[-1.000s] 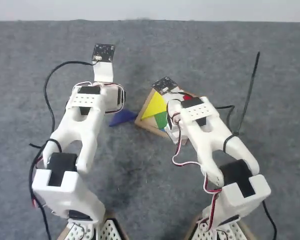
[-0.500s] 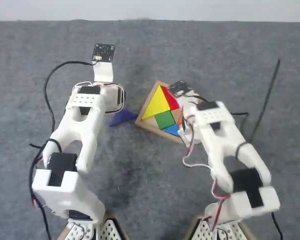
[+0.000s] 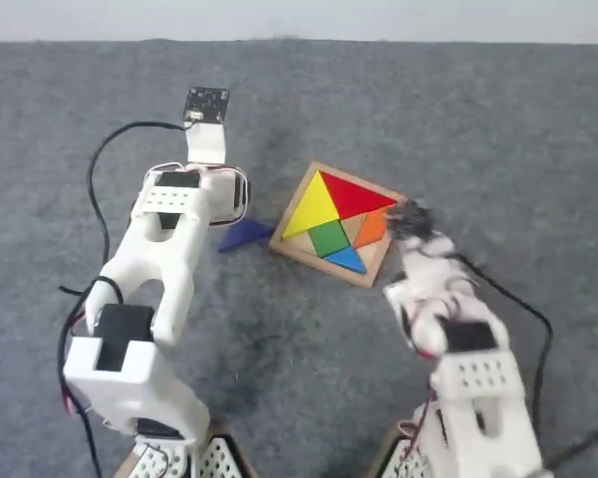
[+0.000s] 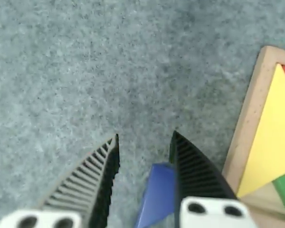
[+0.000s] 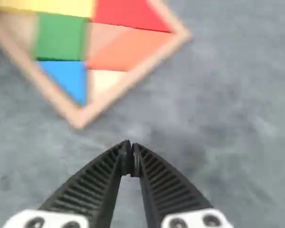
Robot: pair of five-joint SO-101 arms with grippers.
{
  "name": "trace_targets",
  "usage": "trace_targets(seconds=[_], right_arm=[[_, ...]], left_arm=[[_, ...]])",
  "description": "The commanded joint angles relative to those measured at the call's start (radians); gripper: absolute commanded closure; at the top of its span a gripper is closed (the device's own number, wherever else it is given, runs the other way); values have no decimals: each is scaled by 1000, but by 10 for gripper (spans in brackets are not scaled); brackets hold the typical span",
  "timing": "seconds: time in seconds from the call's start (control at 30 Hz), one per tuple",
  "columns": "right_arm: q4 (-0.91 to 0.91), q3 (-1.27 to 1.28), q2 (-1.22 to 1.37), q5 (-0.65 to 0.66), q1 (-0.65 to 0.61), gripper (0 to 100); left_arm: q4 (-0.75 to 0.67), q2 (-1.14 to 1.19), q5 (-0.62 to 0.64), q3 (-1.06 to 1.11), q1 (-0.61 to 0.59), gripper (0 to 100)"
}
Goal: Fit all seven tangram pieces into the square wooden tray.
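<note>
Grey felt (image 3: 478, 119) spreads wide around the wooden tray (image 3: 317, 263), which sits mid-table, partly filled, with bare wood showing. At its nine o'clock, just off the rim, lies the dark blue piece (image 3: 245, 235). Our left gripper (image 4: 145, 137) stands spread with that piece between its jaws, gripping nothing. We judge the next move is to close, lift and clear the rim. Our right gripper (image 5: 130, 143), at the tray's three o'clock, is pinched closed and empty.

We count two arms, the left arm (image 3: 164, 249) and the right arm (image 3: 448, 319), one wooden tray (image 3: 317, 264) and six coloured pieces.
Five lie in the tray: yellow piece (image 3: 314, 209), red piece (image 3: 354, 194), green piece (image 3: 327, 237), orange piece (image 3: 372, 229), light blue piece (image 3: 347, 259); one dark blue piece (image 3: 244, 234) lies outside.
</note>
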Motion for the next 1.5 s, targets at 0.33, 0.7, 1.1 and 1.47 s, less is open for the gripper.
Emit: trace_targets(seconds=[0.33,0.7,1.1,1.47], right_arm=[[105,316,-596,160,372,962],[578,310,-722,157,418,965],[582,310,-723,158,418,965],[582,310,-723,158,418,965]], left_arm=[[-121,-3,12,-62,-183,826],[-416,94,-92,-85,-529,825],[-428,387,-147,-424,-755,825],[-430,546,-152,-584,-732,824]])
